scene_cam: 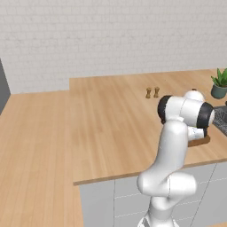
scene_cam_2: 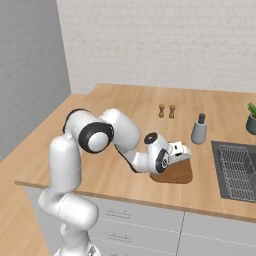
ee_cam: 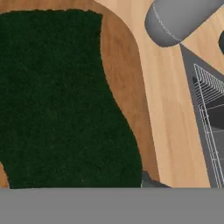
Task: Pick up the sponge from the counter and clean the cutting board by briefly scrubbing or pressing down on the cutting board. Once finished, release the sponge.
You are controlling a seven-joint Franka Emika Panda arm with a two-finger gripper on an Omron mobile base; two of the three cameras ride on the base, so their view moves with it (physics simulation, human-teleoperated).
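Observation:
The dark green sponge (ee_cam: 57,100) sits very close in the hand view and covers most of its left side. It lies over the reddish-brown cutting board (ee_cam: 127,83), whose rounded corner shows around it. My gripper (scene_cam_2: 184,151) is low over the cutting board (scene_cam_2: 176,173) near the counter's (scene_cam_2: 120,110) front edge, shut on the sponge. One dark fingertip (ee_cam: 151,181) shows at the sponge's lower right corner; the other is hidden. In the left base view my own arm hides the hand, and a sliver of the cutting board (scene_cam: 200,142) shows beside it.
A grey bottle (scene_cam_2: 199,130) stands just behind the board, also in the hand view (ee_cam: 179,17). The dark ridged sink panel (scene_cam_2: 236,170) lies to the right. Two small wooden mills (scene_cam_2: 166,111) stand farther back. A potted plant (scene_cam: 219,84) is at the far right.

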